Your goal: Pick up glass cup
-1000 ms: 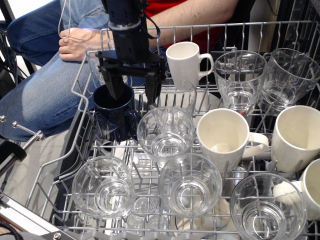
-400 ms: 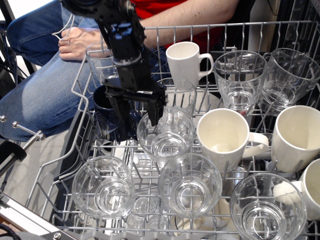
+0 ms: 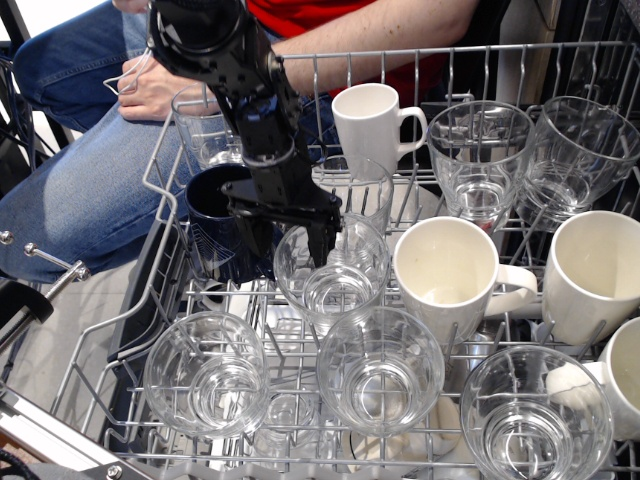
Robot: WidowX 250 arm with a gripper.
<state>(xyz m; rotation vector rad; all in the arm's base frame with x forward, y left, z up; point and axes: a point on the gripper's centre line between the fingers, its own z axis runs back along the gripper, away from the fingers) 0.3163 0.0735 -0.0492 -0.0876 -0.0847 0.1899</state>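
Observation:
Several clear glass cups stand in a wire dish rack [image 3: 160, 165]. The middle glass cup [image 3: 338, 278] is the one nearest my gripper [image 3: 287, 238]. The gripper is open and points down. Its right finger [image 3: 320, 238] is over the cup's near-left rim, seemingly inside the mouth. Its left finger [image 3: 252, 236] is outside the cup, in front of the dark navy mug [image 3: 215, 245]. The jaws straddle the cup's left wall and have not closed on it. The black arm hides part of a smaller glass [image 3: 365, 190] behind.
White mugs stand at the back [image 3: 372, 125], middle right [image 3: 450, 275] and far right [image 3: 595, 275]. More glasses are in front [image 3: 205, 378] [image 3: 380, 370] [image 3: 535, 415], at the back right [image 3: 480, 160] [image 3: 580, 150] and back left [image 3: 205, 130]. A person's hand [image 3: 160, 85] rests behind the rack.
The gripper has come down and to the right, from above the navy mug to the left rim of the middle glass cup. It stays open.

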